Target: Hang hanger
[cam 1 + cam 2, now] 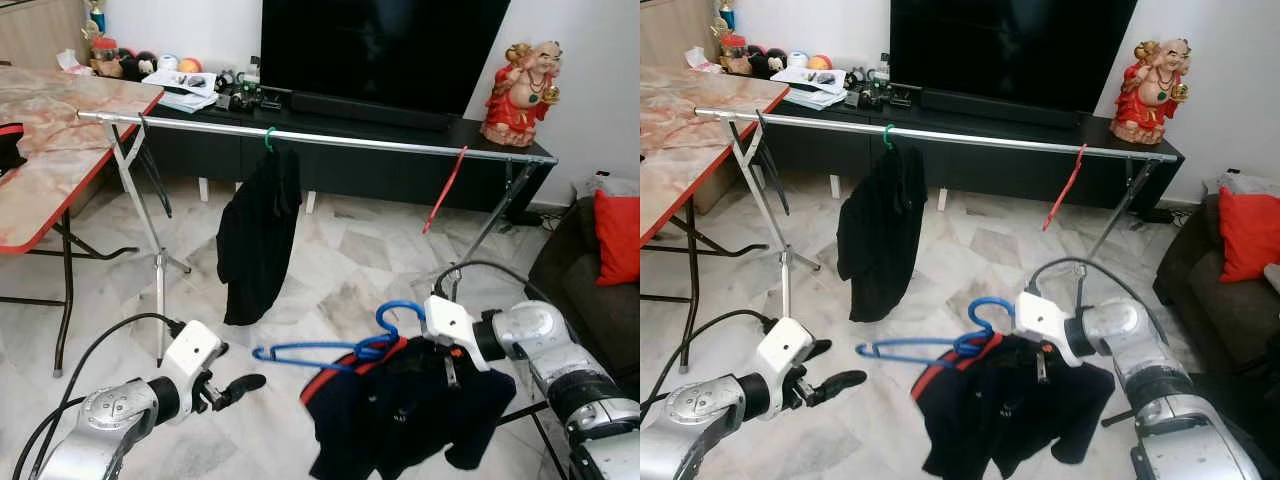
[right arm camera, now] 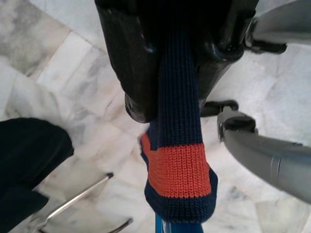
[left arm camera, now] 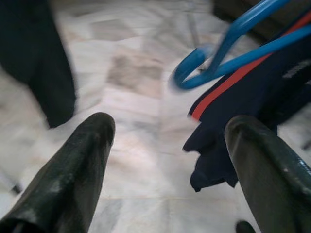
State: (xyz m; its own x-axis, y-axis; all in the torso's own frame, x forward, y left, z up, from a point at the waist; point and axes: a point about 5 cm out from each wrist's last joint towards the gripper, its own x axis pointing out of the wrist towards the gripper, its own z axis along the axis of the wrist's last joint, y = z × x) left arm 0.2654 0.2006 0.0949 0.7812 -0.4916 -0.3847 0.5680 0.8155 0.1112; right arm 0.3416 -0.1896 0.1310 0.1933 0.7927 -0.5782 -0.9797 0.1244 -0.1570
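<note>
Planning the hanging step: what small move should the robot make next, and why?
Probably lift the right gripper toward the rail. It is shut on the navy shirt, whose blue hanger sits well below the rail; the left gripper waits open.

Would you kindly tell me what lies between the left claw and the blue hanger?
Only bare marble floor: in the left eye view the left claw is open, apart from the blue hanger.
</note>
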